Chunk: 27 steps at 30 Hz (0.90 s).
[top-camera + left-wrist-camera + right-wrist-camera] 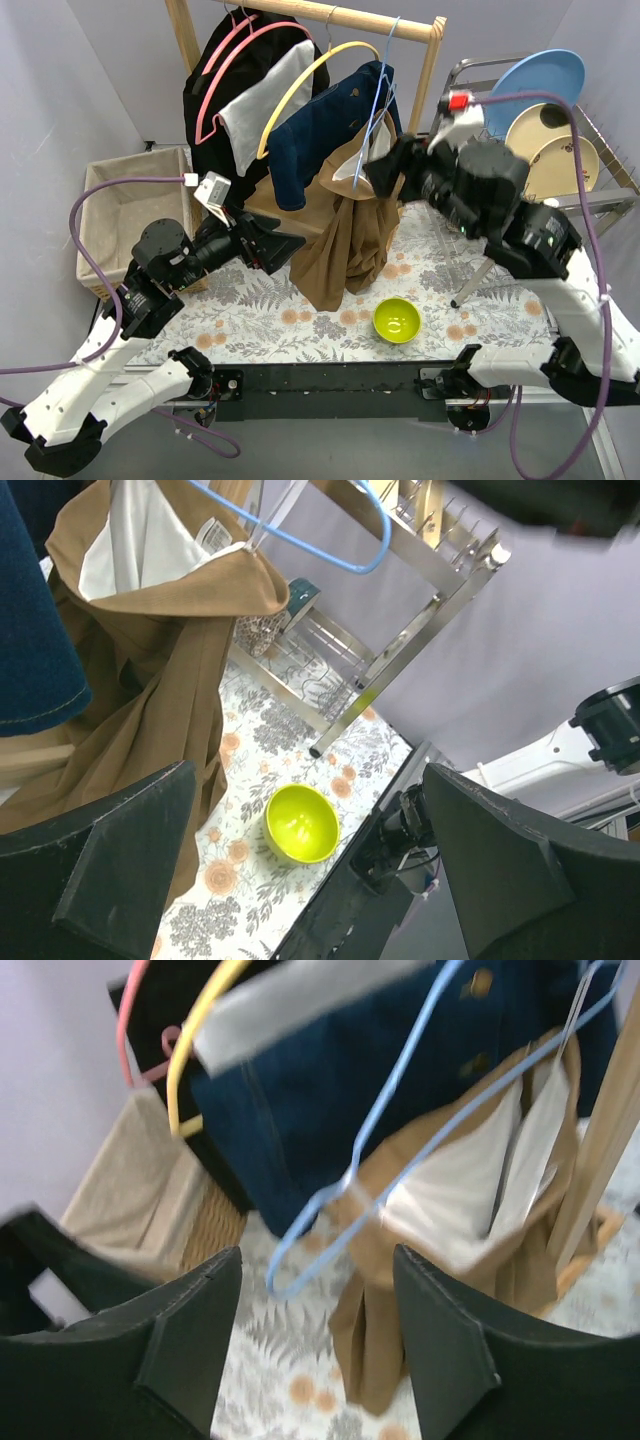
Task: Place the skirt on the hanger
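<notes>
The brown skirt (345, 235) hangs from the light blue hanger (377, 110) on the wooden rail (330, 14), its hem bunched on the floral cloth. It shows in the left wrist view (160, 670) with its white lining, and in the right wrist view (470, 1210). The blue hanger also shows there (380, 1140). My left gripper (290, 247) is open and empty just left of the skirt. My right gripper (378, 168) is open and empty beside the hanger's right side, close to the skirt's top.
A navy jacket (320, 130) on a yellow hanger and a black garment (225, 90) on pink hangers hang on the rail. A lime bowl (397, 320) sits at the front. A dish rack (560, 120) with plates stands right. A wicker basket (125, 205) stands left.
</notes>
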Available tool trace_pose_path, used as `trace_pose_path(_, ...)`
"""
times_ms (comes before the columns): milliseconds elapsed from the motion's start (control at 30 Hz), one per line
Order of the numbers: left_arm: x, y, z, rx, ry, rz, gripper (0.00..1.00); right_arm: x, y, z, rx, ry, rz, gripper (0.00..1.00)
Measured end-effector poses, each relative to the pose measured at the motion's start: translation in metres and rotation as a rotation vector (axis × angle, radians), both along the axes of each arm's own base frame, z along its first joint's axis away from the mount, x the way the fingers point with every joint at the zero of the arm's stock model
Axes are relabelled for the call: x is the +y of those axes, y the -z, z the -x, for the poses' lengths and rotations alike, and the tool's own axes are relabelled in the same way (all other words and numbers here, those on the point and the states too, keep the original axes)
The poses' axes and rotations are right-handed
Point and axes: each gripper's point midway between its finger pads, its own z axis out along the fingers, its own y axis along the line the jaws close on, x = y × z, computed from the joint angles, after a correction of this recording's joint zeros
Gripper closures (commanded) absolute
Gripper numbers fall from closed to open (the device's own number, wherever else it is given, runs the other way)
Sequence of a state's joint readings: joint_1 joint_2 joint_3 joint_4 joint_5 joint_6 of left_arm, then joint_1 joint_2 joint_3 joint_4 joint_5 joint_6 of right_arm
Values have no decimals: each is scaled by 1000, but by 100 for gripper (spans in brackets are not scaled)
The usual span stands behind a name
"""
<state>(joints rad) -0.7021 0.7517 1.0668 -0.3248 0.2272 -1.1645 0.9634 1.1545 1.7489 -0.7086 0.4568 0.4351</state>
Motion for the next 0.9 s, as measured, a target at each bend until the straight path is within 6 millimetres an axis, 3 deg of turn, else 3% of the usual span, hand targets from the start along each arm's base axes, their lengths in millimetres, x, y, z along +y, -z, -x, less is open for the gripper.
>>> trace_pose_path(67,0,4,-1,11,-3,-13,2,0,-29,-21,-44,38,-27,35)
trace_pose_path(167,0,10,-2,27,-7,-31,2,-11,-46,-62,-59,101,-43,42)
trace_pose_path(300,3,13,0,36,-11,-40,2,-21,-26,-109,3,115,-48,46)
trace_pose_path(400,5,11,3,32,-11,-37,2,-11,4,-132,65,61,-52,47)
trace_pose_path(567,8,8,6,23,-12,-28,2,14,36,-138,124,-49,-67,46)
trace_pose_path(700,9,9,5,27,-20,-32,2,15,29,-137,94,-53,-103,47)
trace_pose_path(900,10,13,4,36,-29,-40,2,-9,12,-124,47,41,-154,41)
